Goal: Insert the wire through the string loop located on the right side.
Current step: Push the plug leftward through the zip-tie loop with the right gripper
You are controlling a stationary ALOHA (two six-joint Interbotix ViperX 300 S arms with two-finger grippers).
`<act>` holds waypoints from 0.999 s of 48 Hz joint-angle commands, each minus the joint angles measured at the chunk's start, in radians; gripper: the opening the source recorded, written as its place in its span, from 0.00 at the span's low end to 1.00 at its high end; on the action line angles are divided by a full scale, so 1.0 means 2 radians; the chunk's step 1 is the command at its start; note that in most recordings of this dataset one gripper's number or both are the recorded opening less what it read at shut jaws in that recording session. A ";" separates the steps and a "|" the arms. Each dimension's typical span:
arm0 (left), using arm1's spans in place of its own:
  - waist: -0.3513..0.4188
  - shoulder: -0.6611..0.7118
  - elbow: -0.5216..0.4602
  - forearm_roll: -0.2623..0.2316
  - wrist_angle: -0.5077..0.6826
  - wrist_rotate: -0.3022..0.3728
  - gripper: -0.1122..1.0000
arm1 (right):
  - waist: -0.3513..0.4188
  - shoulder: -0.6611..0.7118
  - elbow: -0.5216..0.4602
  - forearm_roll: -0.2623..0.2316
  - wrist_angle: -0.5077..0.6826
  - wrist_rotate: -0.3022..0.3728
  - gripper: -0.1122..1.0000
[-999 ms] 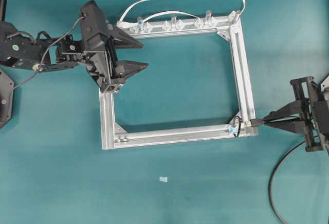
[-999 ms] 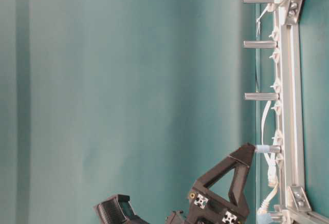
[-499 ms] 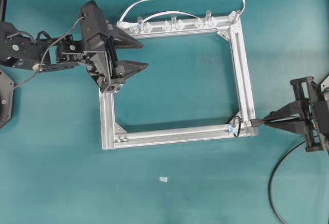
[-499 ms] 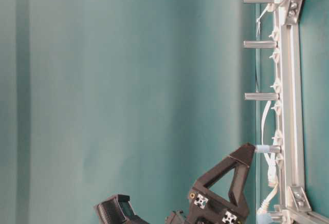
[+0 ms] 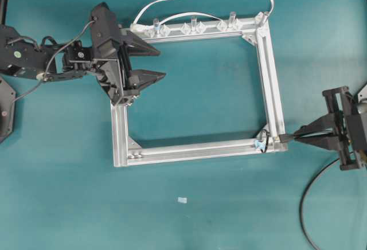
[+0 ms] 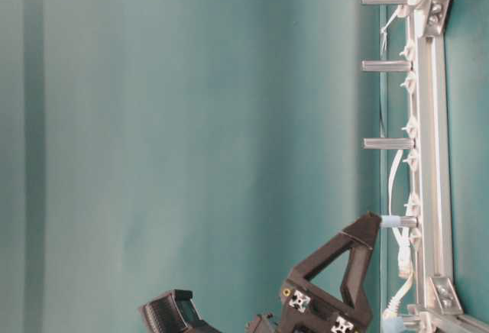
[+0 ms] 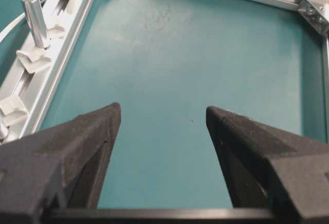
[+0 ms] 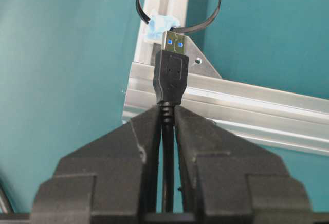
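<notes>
Over the frame's (image 5: 119, 132) upper-left corner, the left gripper (image 5: 153, 62) hovered with jaws spread wide, holding nothing. At the lower-right corner, the string loop (image 5: 262, 140) sat just beside the wire (image 8: 171, 72) plug, pinched in the right gripper (image 5: 297, 136).

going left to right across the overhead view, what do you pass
left gripper with open fingers → aluminium frame → string loop at the frame's lower right corner → plug of the wire → right gripper, shut on the wire
</notes>
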 commanded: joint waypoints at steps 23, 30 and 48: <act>-0.012 -0.011 -0.012 0.000 -0.002 -0.003 0.75 | -0.018 0.080 -0.065 -0.002 -0.031 -0.002 0.21; -0.017 -0.011 -0.012 0.000 -0.002 -0.003 0.76 | -0.024 0.100 -0.081 -0.002 -0.031 -0.002 0.21; -0.028 -0.011 -0.012 0.000 -0.002 -0.003 0.75 | -0.025 0.145 -0.120 -0.008 -0.031 -0.002 0.21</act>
